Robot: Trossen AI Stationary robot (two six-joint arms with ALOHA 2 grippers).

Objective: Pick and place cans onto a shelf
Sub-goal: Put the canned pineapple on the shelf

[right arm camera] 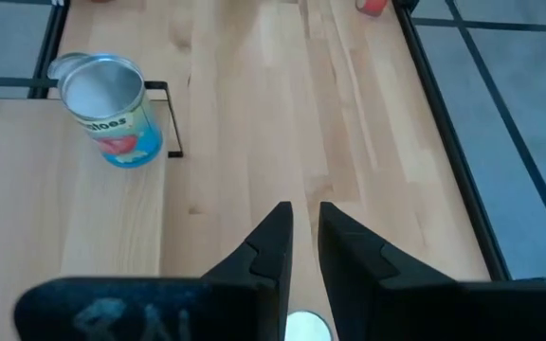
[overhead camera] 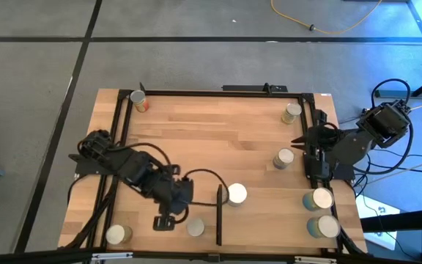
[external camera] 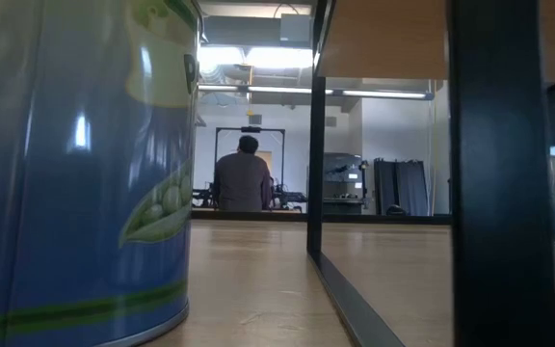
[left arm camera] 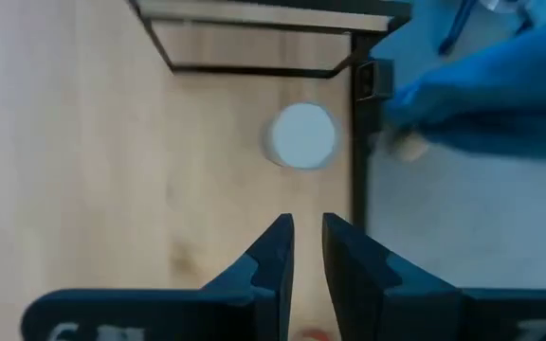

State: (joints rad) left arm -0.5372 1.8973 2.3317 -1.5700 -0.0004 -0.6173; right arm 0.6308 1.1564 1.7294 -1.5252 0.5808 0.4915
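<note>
Several cans stand upright on the tabletop: two far ones (overhead camera: 139, 100) (overhead camera: 291, 111), one mid-right (overhead camera: 283, 158), and two near the front edge (overhead camera: 116, 234) (overhead camera: 195, 227). The shelf (overhead camera: 269, 213), with its black bar (overhead camera: 219, 214), lies at the near right. It carries one can (right arm camera: 107, 109) by the bar and two (overhead camera: 318, 199) (overhead camera: 323, 226) at its right end. My left gripper (overhead camera: 163, 222) hovers between the two front cans, pointing steeply down. Its fingers (left arm camera: 308, 227) are a narrow gap apart and hold nothing, with a can top (left arm camera: 301, 135) ahead. My right gripper (right arm camera: 301, 213) waits raised at the table's right, also narrowly open and holding nothing, high above the mid-right can (right arm camera: 306, 327).
The table's black frame (overhead camera: 196, 93) runs round the edges, with the shelf's end frame close to the can ahead of my left gripper. In the low view a blue pea-label can (external camera: 75, 173) and a black shelf post (external camera: 499, 173) fill the foreground. A person (external camera: 242, 178) stands far behind.
</note>
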